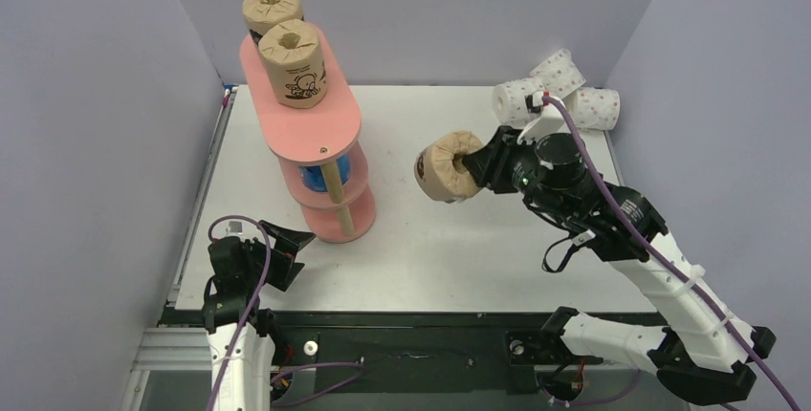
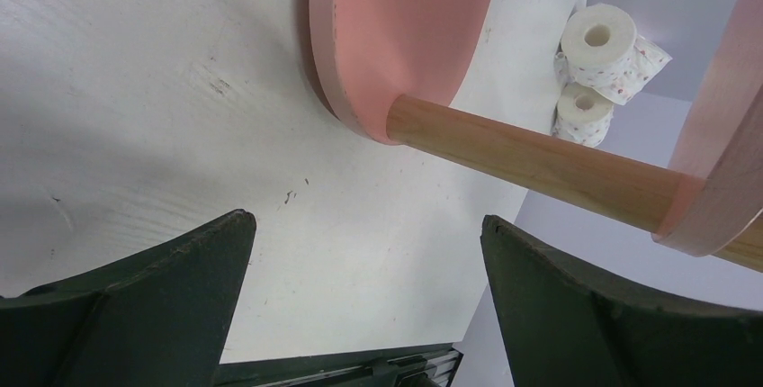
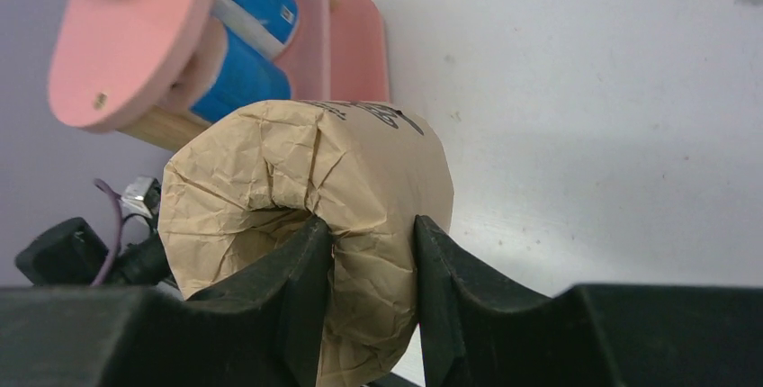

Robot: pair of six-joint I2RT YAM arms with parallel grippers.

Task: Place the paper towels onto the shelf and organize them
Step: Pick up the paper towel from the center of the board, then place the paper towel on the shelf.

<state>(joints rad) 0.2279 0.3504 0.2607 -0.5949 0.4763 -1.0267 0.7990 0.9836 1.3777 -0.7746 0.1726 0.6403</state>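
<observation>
The salmon-pink shelf (image 1: 316, 129) stands at the table's far left. Two brown paper towels (image 1: 293, 65) stand on its top board, and blue ones (image 1: 316, 178) lie on the middle tier. My right gripper (image 1: 475, 164) is shut on a third brown roll (image 1: 448, 166), held above the table right of the shelf. In the right wrist view one finger sits in the roll's (image 3: 306, 171) core and the other outside its wall, around the gripper's (image 3: 369, 225) pinch. Three white pink-dotted rolls (image 1: 559, 96) lie at the far right. My left gripper (image 1: 292, 248) is open and holds nothing, near the shelf's foot (image 2: 405, 36).
Purple walls close in the white table (image 1: 430, 268) on the left, back and right. A wooden post (image 2: 540, 166) of the shelf crosses just ahead of the left gripper (image 2: 367, 218). Two dotted rolls (image 2: 601, 45) show beyond it. Purple cables trail along both arms.
</observation>
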